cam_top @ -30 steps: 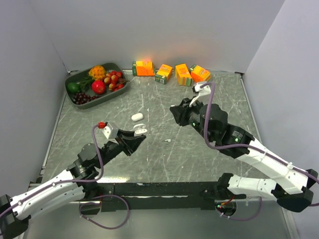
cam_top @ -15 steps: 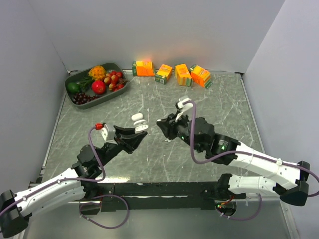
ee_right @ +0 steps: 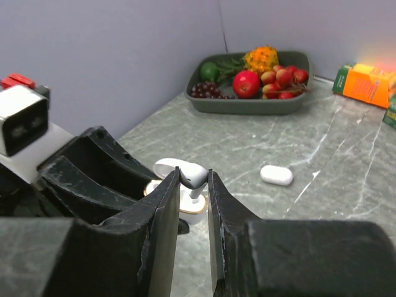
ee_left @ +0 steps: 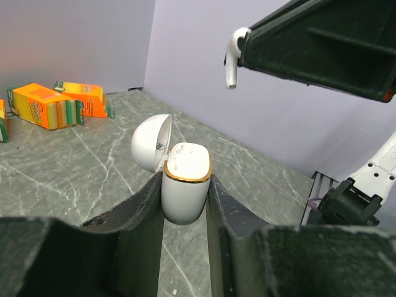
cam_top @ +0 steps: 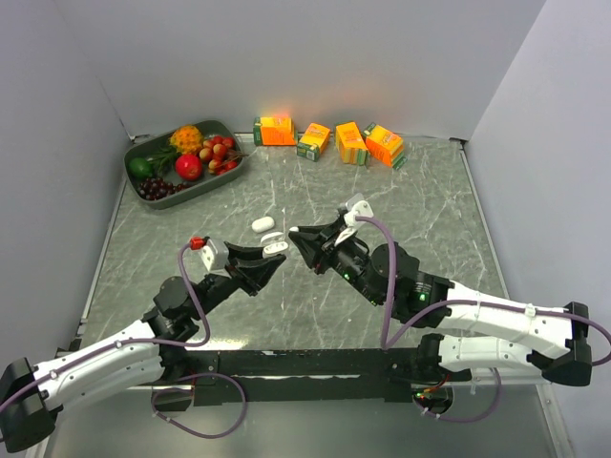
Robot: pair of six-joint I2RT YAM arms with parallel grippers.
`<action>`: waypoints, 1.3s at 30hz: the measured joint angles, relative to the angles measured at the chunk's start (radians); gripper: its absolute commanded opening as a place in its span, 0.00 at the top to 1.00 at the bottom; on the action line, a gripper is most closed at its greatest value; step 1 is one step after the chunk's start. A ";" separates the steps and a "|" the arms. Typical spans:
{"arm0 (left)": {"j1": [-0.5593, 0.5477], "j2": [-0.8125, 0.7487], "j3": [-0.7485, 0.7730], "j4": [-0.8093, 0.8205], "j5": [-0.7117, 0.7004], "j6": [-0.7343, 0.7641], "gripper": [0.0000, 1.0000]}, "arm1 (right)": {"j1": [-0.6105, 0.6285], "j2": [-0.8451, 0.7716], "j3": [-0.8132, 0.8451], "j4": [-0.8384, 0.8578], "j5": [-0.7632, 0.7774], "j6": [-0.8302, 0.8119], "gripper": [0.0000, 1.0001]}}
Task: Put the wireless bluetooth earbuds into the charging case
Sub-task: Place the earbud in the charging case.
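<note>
My left gripper (ee_left: 184,184) is shut on the white charging case (ee_left: 185,189), which has a gold rim. It holds the case upright with its lid (ee_left: 150,141) hinged open. My right gripper (ee_right: 193,176) is shut on a white earbud (ee_right: 198,178), stem pointing down, just above the open case (ee_right: 189,206). In the left wrist view the earbud (ee_left: 231,59) hangs above and to the right of the case. In the top view the left gripper (cam_top: 268,254) and the right gripper (cam_top: 295,234) meet tip to tip at mid-table. No second earbud shows.
A small white oval object (cam_top: 263,223) lies on the table just behind the grippers; it also shows in the right wrist view (ee_right: 276,175). A green tray of fruit (cam_top: 145,152) stands at the back left. Several orange boxes line the back wall.
My right arm has swung left and toward the front from the back right, bringing the earbud to the case. My left gripper has stayed about where it was, holding the case.
</note>
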 measured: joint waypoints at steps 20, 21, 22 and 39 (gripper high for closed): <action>0.000 0.007 0.000 0.000 0.015 -0.011 0.99 | 0.066 0.061 -0.008 0.080 0.081 -0.097 1.00; 0.000 0.005 0.000 0.000 0.015 -0.011 0.99 | 0.066 0.061 -0.010 0.080 0.082 -0.097 1.00; 0.000 0.002 0.000 0.001 0.015 -0.011 0.99 | 0.066 0.061 -0.012 0.080 0.082 -0.097 1.00; 0.000 -0.008 0.000 0.015 0.016 -0.012 0.99 | 0.066 0.083 -0.024 0.071 0.084 -0.092 1.00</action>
